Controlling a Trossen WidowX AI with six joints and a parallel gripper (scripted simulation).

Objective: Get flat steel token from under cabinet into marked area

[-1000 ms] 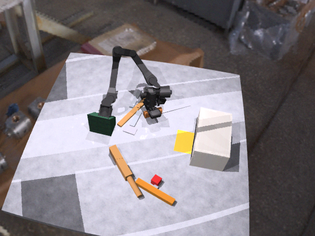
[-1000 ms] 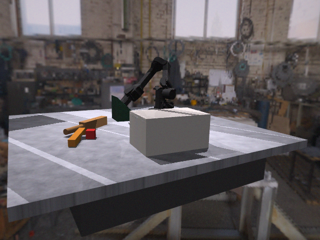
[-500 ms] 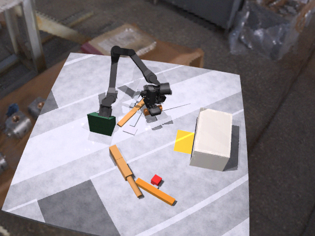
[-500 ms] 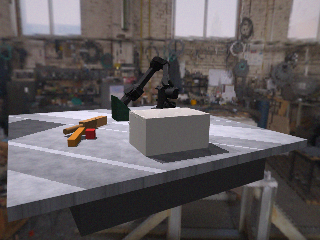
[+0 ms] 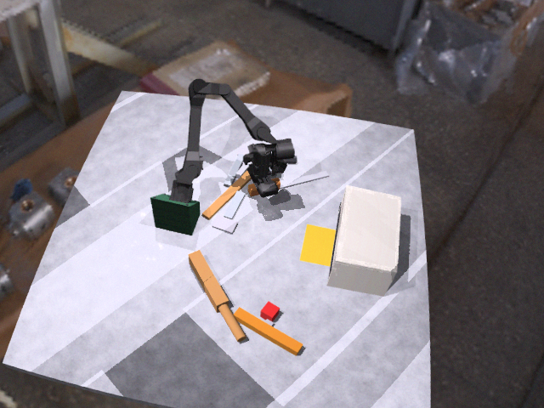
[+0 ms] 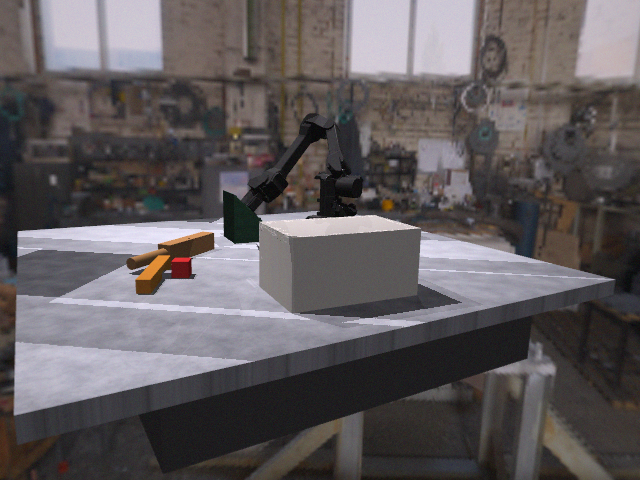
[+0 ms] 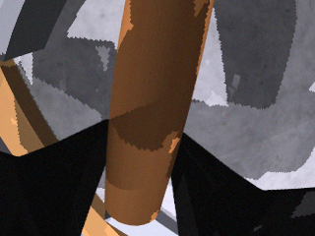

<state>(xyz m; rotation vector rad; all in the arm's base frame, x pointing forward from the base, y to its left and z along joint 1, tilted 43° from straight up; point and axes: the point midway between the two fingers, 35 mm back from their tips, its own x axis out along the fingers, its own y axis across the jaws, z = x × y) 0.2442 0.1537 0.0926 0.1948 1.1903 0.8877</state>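
My gripper [image 5: 266,189] [image 7: 142,133] is shut on a round orange-brown handle [image 5: 253,189] [image 7: 157,59], low over the table left of the cabinet. A thin grey rod [image 5: 307,179] runs from beside the handle toward the right; whether it is joined to the handle is hidden by the fingers. The white box-shaped cabinet [image 5: 369,228] [image 6: 354,268] stands at the right. The yellow marked area [image 5: 317,246] lies along its left side, with nothing seen on it. The steel token and the vent slots cannot be made out in these views.
The arm's base is on a green block [image 5: 175,215] [image 6: 238,222]. An orange strip [image 5: 223,197] and pale flat pieces [image 5: 235,206] lie near the arm. A thick orange piece with a round handle [image 5: 204,276] [image 6: 188,241], an orange bar [image 5: 268,331] [image 6: 151,276] and a red cube [image 5: 269,310] [image 6: 181,267] lie farther off.
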